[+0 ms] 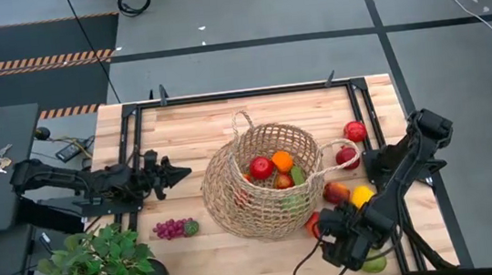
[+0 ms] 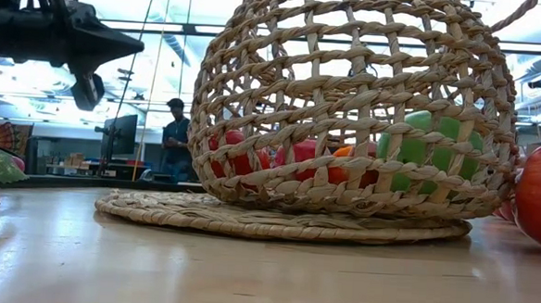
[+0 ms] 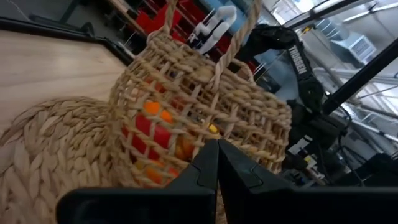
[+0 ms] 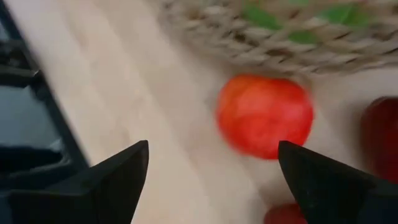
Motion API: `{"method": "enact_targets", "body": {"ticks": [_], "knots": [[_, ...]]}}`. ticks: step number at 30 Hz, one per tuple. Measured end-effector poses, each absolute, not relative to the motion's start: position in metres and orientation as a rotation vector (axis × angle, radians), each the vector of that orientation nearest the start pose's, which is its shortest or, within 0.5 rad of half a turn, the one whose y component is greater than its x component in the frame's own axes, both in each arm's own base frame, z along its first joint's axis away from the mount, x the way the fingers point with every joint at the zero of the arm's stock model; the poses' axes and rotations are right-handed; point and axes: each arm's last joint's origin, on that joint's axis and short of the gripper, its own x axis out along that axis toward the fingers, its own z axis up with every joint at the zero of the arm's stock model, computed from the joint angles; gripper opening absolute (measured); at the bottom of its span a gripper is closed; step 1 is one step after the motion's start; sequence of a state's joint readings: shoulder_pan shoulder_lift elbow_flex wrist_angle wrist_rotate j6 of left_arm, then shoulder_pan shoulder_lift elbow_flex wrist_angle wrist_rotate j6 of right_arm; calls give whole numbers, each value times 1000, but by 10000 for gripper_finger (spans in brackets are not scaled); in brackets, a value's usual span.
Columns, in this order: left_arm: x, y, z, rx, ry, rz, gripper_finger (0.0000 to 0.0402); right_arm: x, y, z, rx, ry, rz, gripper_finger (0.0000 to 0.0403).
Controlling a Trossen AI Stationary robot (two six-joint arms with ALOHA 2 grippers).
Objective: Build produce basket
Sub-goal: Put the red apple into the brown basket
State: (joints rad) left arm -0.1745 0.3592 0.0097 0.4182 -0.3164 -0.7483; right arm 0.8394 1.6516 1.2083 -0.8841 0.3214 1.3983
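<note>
Basket: the basket (image 1: 265,183) stands upright in the middle of the table (image 1: 190,125), a flat woven mat under it and its mouth facing up, which looks handy for feeding fruit in from above.
Already inside: a red apple (image 1: 261,167), an orange (image 1: 282,161) and something green behind the weave (image 2: 428,150).
Waiting outside: loose fruit clusters just beside the basket, with two dark red pieces (image 1: 355,131) by the looped handle and a yellow one (image 1: 361,196) nearer the right arm; purple grapes (image 1: 173,228) sit well apart on the left, near the potted plant (image 1: 99,267).
Right gripper: the right gripper (image 4: 211,180) hangs low over the table with its fingers spread wide and nothing between them, a red fruit (image 4: 264,115) straight ahead (my guess is that one goes next).
Right arm pose: folded back along the table's right edge, wrist bent down toward the near corner.
Left gripper: the left gripper (image 1: 176,173) is pressed tight together and empty, tip aimed at the basket's side, near it but apart.
Left arm pose: stretched level across from the left edge, probably bracing position.
</note>
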Motion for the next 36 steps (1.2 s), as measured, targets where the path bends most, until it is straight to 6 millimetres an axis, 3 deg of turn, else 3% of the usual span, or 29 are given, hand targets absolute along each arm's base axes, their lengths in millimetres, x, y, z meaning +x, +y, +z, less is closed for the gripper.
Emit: {"method": "enact_targets", "body": {"ticks": [7, 14, 21, 36], "knots": [[118, -12, 175, -762, -111, 113, 18, 204, 204, 211, 488, 1029, -457, 354], [118, -12, 175, -761, -111, 113, 18, 212, 195, 189, 538, 1064, -317, 385], [118, -12, 175, -761, -112, 113, 21, 217, 182, 186, 482, 1079, -345, 395], [118, -12, 175, -762, -112, 113, 20, 223, 186, 187, 420, 1079, -226, 397]]}}
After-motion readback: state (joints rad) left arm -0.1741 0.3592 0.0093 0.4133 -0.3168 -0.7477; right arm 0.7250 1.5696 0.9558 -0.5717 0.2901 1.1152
